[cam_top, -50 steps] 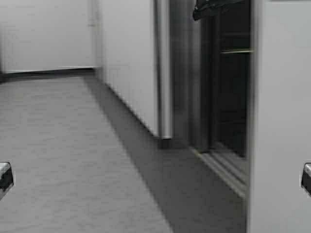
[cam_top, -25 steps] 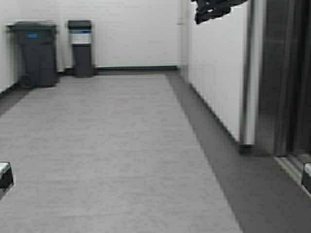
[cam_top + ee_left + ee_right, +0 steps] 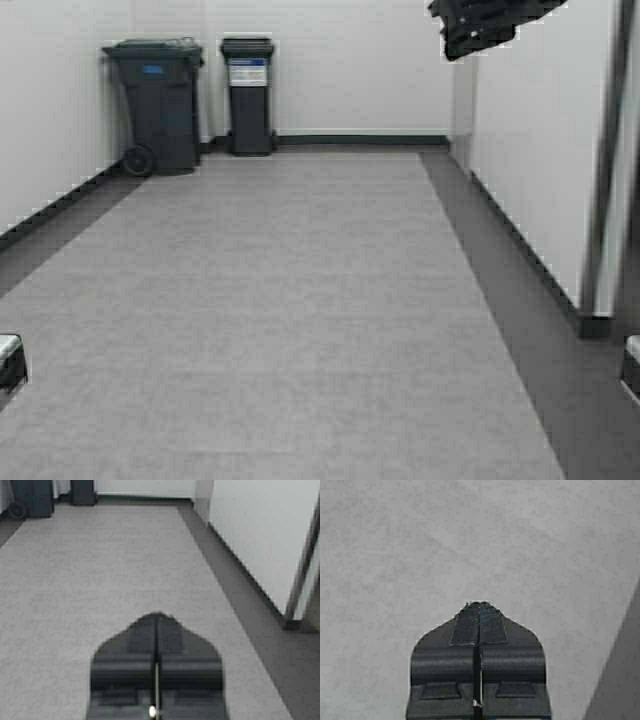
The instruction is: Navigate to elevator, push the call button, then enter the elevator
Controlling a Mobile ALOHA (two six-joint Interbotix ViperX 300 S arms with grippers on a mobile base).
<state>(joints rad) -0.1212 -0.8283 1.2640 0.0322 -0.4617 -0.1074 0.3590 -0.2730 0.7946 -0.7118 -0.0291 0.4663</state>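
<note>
Two bins (image 3: pixel 190 100) stand side by side at the corridor's far end against the back wall (image 3: pixel 340 60), left of centre, while what may be the elevator (image 3: pixel 612 160) frame edges the right wall.

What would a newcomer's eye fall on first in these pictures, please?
Probably the two dark bins against the far wall: a wheeled bin at far left and a slimmer labelled bin beside it. Then the steel elevator frame at the right edge.

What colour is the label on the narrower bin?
White with a blue band on the narrower dark bin; clearest in the high view.
</note>
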